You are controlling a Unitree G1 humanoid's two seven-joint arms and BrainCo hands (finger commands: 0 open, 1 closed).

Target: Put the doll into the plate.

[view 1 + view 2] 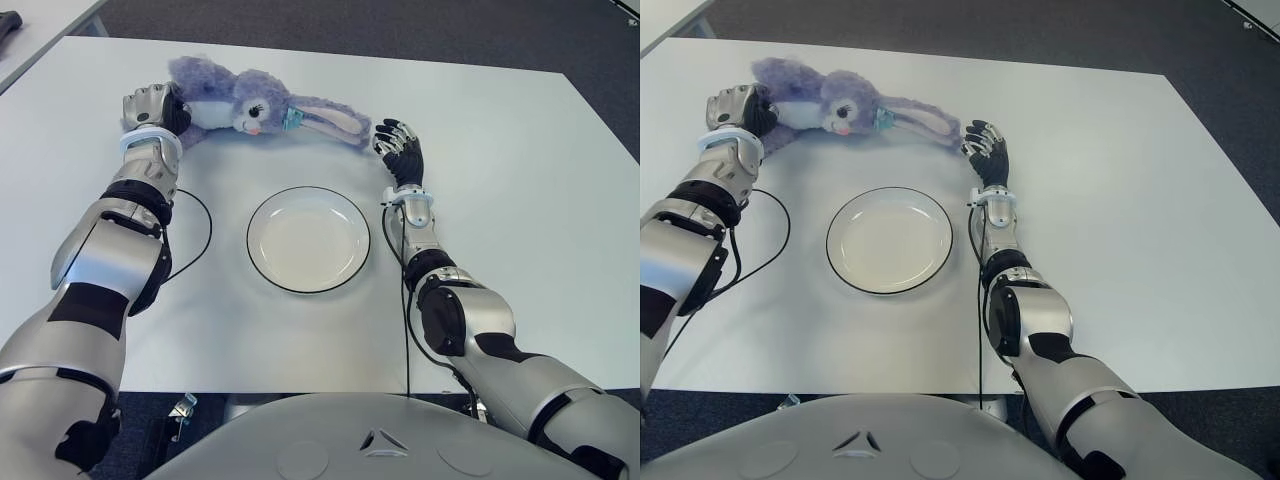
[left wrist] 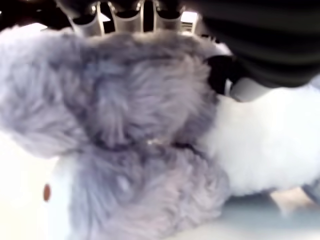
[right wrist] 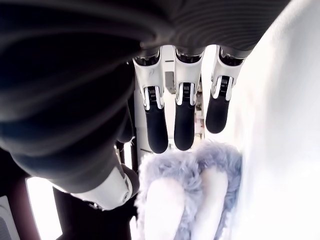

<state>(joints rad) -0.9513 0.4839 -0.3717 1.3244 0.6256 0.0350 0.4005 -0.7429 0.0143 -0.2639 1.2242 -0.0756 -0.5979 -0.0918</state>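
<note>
You are gripping the plush rabbit's (image 1: 235, 103) body in your left hand (image 1: 152, 108) for lifting | right hand (image 1: 398, 148), fingers spread and empty, is waiting just beside its ears | plate (image 1: 308, 239) is sitting between your forearms on the table (image 1: 500, 200).

Bare table (image 1: 500, 200) surrounds the plate (image 1: 308, 239); only the two arms' cables seem near it.

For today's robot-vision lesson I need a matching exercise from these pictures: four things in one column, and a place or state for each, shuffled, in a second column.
Things:
1. doll
2. plate
3. left hand
4. right hand

Places or states:
A. fingers extended, at the tips of the long ears
B. lying on its side at the far part of the table
C. closed around the purple body end
D. empty, between the two forearms

Pairs: 1-B, 2-D, 3-C, 4-A
</note>
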